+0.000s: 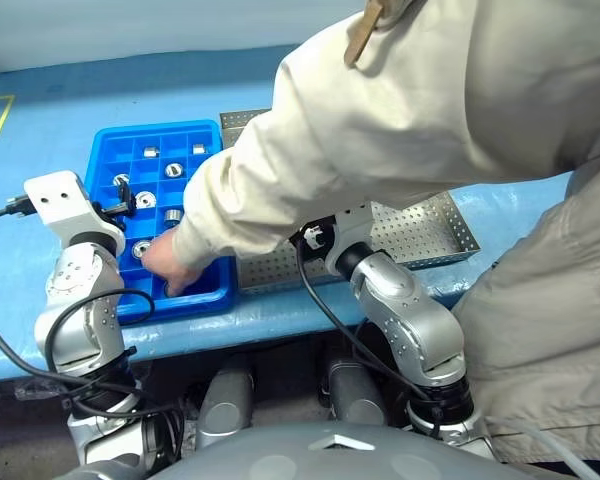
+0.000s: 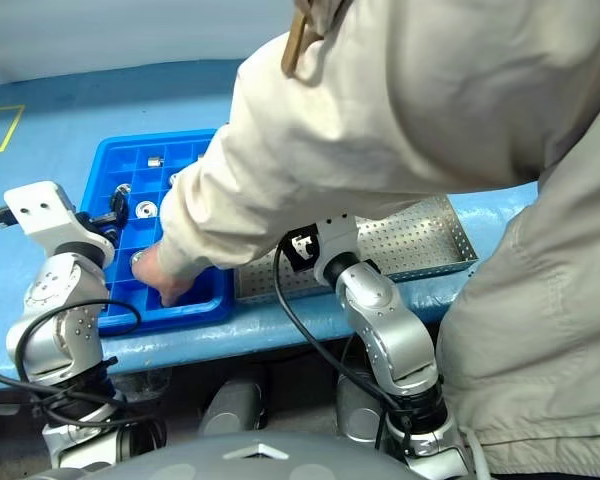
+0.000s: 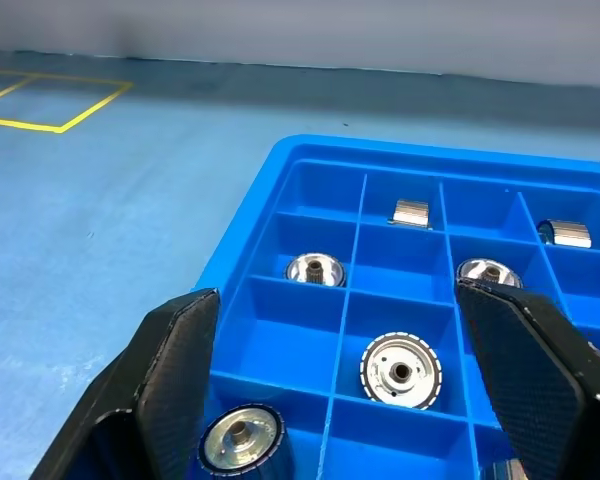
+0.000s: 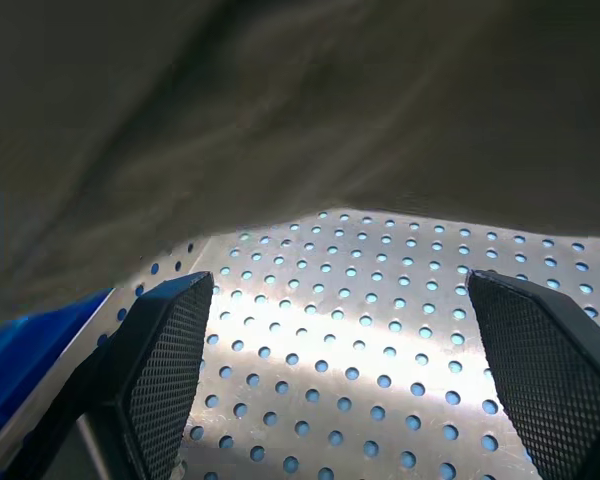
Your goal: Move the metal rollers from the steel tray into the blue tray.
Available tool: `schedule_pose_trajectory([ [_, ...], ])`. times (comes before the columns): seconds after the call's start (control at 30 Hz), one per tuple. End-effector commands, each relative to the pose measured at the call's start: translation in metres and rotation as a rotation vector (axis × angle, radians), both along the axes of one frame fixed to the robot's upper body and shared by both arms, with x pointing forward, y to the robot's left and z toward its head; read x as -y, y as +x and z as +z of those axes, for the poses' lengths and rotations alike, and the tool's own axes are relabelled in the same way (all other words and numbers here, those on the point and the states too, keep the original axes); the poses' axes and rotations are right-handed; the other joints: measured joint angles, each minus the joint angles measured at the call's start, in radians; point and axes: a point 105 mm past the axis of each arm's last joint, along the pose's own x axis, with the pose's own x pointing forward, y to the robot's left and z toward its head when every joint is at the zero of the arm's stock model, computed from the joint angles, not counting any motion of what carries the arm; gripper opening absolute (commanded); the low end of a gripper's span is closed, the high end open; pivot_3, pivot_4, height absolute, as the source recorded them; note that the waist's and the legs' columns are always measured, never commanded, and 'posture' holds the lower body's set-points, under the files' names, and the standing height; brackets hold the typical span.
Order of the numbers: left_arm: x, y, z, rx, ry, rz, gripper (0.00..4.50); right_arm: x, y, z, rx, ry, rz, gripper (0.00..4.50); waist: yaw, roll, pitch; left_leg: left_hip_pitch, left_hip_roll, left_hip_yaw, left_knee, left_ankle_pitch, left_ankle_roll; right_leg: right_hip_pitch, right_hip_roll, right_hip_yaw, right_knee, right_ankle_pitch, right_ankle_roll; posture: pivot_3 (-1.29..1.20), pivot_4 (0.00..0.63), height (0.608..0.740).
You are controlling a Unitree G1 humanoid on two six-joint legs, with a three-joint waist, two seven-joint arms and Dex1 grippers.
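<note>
Hovering over middle of blue tray's left side, my left fingers spread wide, nothing between them. Metal rollers sit singly in compartments just ahead, some upright, some lying on side. My right fingers also spread, empty, poised above bare perforated floor of steel tray. Person's sleeve stretches across both trays; their hand dips into near compartment of blue tray, possibly touching roller, cannot tell. Blue surface beyond.
</note>
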Motion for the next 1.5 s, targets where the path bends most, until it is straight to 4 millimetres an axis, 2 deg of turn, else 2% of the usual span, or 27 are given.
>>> schedule_pose_trajectory([
  [0.03,0.001,-0.003,0.018,0.063,0.033,-0.004,4.1,-0.002,0.0,0.012,0.047,0.016,0.008,4.29,0.001,0.0,0.0,0.0,0.0,0.0,0.0,0.0,0.0,0.0,0.0,0.0,0.0,0.0,0.0,0.05,0.15,0.74],
  [0.57,0.009,0.0,0.011,0.036,0.037,-0.035,4.1,0.001,-0.001,0.009,0.036,0.007,-0.007,4.29,0.003,0.0,0.0,0.0,0.0,0.0,0.0,0.0,0.0,0.0,0.0,0.0,0.0,0.0,0.0,0.04,0.15,0.74],
  [0.83,0.023,0.002,0.007,0.022,0.029,-0.104,4.1,-0.001,0.002,0.012,0.044,0.038,-0.032,4.29,0.002,0.0,0.0,0.0,0.0,0.0,0.0,0.0,0.0,0.0,0.0,0.0,0.0,0.0,0.0,0.04,0.15,0.74],
  [0.9,0.036,0.002,0.006,0.023,0.03,-0.186,4.1,-0.002,0.011,0.017,0.045,0.091,-0.075,4.29,0.0,0.0,0.0,0.0,0.0,0.0,0.0,0.0,0.0,-0.001,0.0,0.0,0.0,0.0,0.0,0.04,0.15,0.74],
  [1.07,0.092,-0.003,0.011,0.069,0.088,-0.518,4.1,0.0,0.047,0.02,0.078,0.075,-0.204,4.29,-0.002,-0.001,0.0,0.0,0.0,0.001,0.0,0.0,0.0,0.0,0.0,0.0,0.0,0.0,-0.001,0.04,0.15,0.74],
  [1.3,0.166,-0.025,0.015,0.151,0.155,-0.908,4.1,0.033,0.11,0.026,0.114,0.021,-0.523,4.29,-0.001,-0.001,0.0,0.0,0.0,0.001,-0.002,0.0,0.0,-0.001,0.0,0.001,0.0,0.0,-0.002,0.07,0.15,0.74],
  [1.5,0.199,-0.047,0.005,0.121,0.102,-1.141,4.1,0.051,0.136,0.023,0.068,0.06,-0.672,4.29,-0.003,0.0,0.0,0.0,0.0,0.001,-0.004,0.0,0.001,-0.002,0.0,0.001,0.0,0.003,-0.006,0.09,0.15,0.74],
])
